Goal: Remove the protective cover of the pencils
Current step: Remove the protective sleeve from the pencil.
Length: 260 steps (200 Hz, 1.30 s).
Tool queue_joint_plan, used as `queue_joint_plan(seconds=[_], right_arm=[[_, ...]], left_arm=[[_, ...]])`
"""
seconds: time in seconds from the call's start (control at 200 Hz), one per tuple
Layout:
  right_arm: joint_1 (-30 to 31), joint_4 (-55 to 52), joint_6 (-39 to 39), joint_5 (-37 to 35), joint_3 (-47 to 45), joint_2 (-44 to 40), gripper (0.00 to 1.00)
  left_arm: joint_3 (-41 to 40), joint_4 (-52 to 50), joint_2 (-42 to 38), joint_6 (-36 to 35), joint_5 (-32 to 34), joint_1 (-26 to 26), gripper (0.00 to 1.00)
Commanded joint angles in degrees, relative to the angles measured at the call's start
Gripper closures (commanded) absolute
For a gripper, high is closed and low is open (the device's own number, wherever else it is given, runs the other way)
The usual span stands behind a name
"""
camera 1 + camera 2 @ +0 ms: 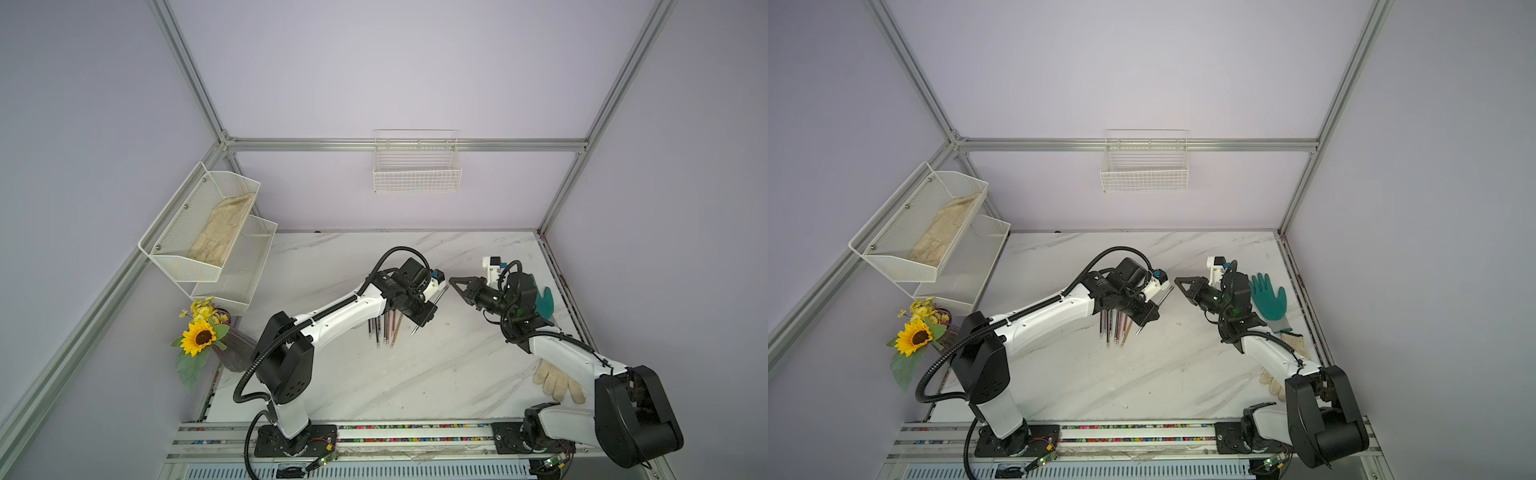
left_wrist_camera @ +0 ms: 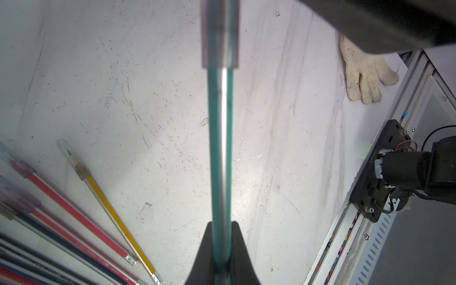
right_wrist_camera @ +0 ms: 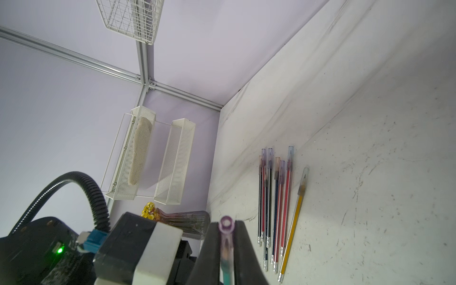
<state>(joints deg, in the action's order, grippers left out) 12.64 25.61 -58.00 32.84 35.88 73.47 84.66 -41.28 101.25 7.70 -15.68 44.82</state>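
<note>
My left gripper (image 1: pixel 428 312) (image 2: pixel 220 223) is shut on a green pencil (image 2: pixel 219 148) and holds it above the marble table (image 1: pixel 415 386). The pencil's far end sits inside a clear, purple-tinted protective cover (image 2: pixel 219 34) (image 3: pixel 225 237). My right gripper (image 1: pixel 452 281) (image 3: pixel 226 222) is shut on that cover at its fingertips. In both top views the two grippers meet at the thin held pencil (image 1: pixel 1167 294). The other pencils (image 1: pixel 384 330) (image 3: pixel 276 202) lie side by side on the table under the left arm, each with a clear cap, a yellow one (image 2: pixel 108 204) outermost.
A teal glove (image 1: pixel 1268 297) lies behind the right arm, and a white glove (image 1: pixel 557 382) (image 2: pixel 362 71) lies partly under it. A vase of flowers (image 1: pixel 203 336) and a mesh shelf (image 1: pixel 208 232) stand at the left. A wire basket (image 1: pixel 417 166) hangs on the back wall.
</note>
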Motion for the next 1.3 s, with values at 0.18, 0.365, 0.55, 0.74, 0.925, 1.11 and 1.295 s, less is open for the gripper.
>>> queue_joint_plan(seconds=[0.18, 0.365, 0.55, 0.74, 0.925, 1.11, 1.295], right_arm=[[-2.7, 2.1, -0.1, -1.1, 1.9, 0.0, 1.0], [-3.5, -0.4, 11.4, 11.7, 8.9, 6.0, 1.0], [-6.7, 0.3, 11.6, 9.7, 7.0, 6.8, 1.0], [-7.4, 4.7, 3.5, 0.9, 2.5, 1.2, 1.0], [-7.5, 11.3, -5.7, -4.6, -1.7, -3.0, 1.0], [-7.4, 20.5, -11.2, -5.5, -6.1, -4.2, 1.0], [-7.5, -1.5, 1.1, -7.9, 1.8, -5.4, 1.0]], left_arm=[[-0.4, -3.7, -1.8, -1.2, 0.1, 0.1, 1.0], [-0.6, -3.7, -1.9, -1.2, -0.2, 0.1, 1.0], [-0.2, -3.7, -1.8, -1.2, -0.2, 0.2, 1.0], [-0.4, -3.7, -1.9, -1.1, 0.2, 0.2, 1.0], [-0.2, -3.6, -1.5, -1.1, 0.3, 0.2, 1.0], [-0.2, -3.6, -1.3, -1.1, 0.3, 0.1, 1.0], [-0.2, -3.2, -0.6, -0.2, 0.3, 0.2, 1.0]])
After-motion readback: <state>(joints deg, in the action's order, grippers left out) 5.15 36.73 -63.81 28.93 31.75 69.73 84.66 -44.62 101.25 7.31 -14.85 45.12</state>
